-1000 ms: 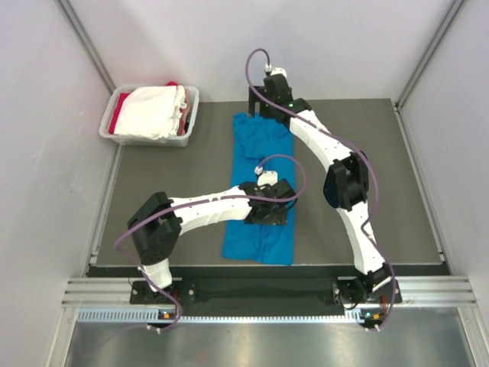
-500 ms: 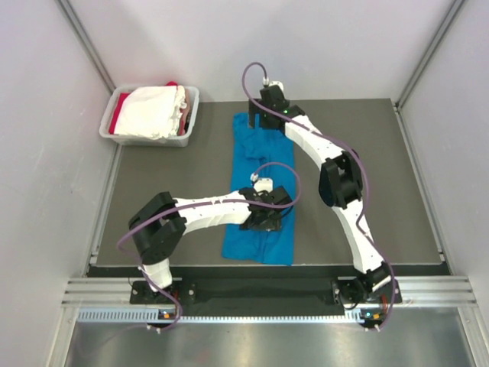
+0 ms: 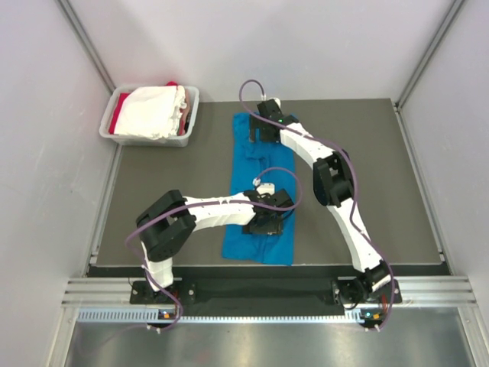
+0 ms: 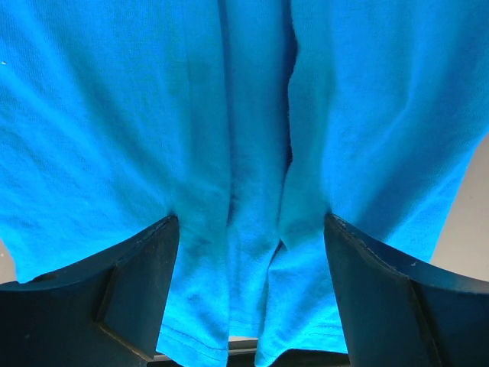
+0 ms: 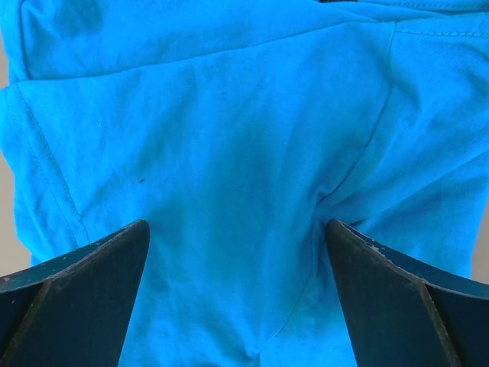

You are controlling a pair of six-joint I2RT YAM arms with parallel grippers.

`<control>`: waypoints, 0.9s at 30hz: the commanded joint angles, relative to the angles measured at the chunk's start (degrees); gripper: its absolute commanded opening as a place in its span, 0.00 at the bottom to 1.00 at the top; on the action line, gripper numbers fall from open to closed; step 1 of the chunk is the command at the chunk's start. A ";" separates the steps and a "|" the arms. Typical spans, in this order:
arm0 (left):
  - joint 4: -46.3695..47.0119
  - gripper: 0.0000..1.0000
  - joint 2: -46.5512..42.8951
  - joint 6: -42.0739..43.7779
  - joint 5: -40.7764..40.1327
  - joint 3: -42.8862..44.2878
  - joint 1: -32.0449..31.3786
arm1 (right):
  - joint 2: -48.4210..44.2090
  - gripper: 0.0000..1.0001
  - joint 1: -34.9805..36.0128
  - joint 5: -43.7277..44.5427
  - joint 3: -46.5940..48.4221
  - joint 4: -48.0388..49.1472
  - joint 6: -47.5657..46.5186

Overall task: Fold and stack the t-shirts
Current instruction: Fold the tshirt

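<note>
Flat on the dark table point(image 3: 382, 176), right under both grippers, long blue t-shirt point(image 3: 248, 160). In the tub point(image 3: 149, 141), well off to their left, white and red t-shirts point(image 3: 153, 111). Over the near hem, left gripper point(image 4: 250, 229) wide open. Over the sleeve end, right gripper point(image 5: 237, 229) wide open too. Nothing pinched yet. Best to push down, grab all layers together, then lift both ends evenly.

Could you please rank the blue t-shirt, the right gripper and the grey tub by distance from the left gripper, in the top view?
1. The blue t-shirt, beneath the left gripper.
2. The right gripper, at the shirt's far end.
3. The grey tub, far-left corner.
</note>
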 commanded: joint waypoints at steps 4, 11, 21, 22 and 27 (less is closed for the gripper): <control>0.32 0.81 -1.58 1.19 1.12 0.15 -0.33 | -0.41 1.00 -0.27 -1.26 4.40 0.57 0.14; 0.85 0.83 -9.92 10.60 -5.82 7.52 0.10 | -16.81 0.99 -2.99 -5.83 4.52 5.39 -0.12; 10.31 0.84 -29.33 13.87 4.44 -3.30 13.19 | -43.64 1.00 -12.48 -12.96 -29.59 10.66 2.16; 12.16 0.84 -33.62 13.77 5.76 -5.97 16.86 | -46.18 1.00 -13.19 -13.48 -33.94 11.37 2.16; 20.51 0.86 -42.18 11.23 22.08 -19.85 30.23 | -64.38 1.00 -14.77 -19.80 -65.80 17.34 3.66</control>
